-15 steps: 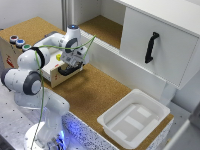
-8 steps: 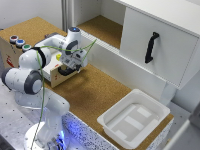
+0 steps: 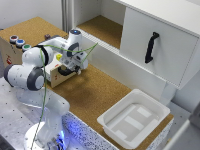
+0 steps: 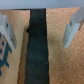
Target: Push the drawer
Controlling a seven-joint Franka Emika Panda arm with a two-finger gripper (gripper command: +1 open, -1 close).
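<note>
Cork-topped table (image 3: 95, 95) filled the exterior view. Nearest corner, toward that view's right: white plastic tub (image 3: 134, 117). Arm base sat on a perforated plate (image 3: 12, 120) at the view's left. Further back, gripper (image 3: 76, 67) hung at the drawer (image 3: 61, 75), which sat in a plywood box (image 3: 15, 52) at the view's left edge. Wrist view: fingers (image 4: 74, 24) apart, black bar handle (image 4: 36, 50) between them; contact unclear from the blur. Farthest back, white cabinet door (image 3: 157, 47) with its vertical black handle (image 3: 151, 47).
</note>
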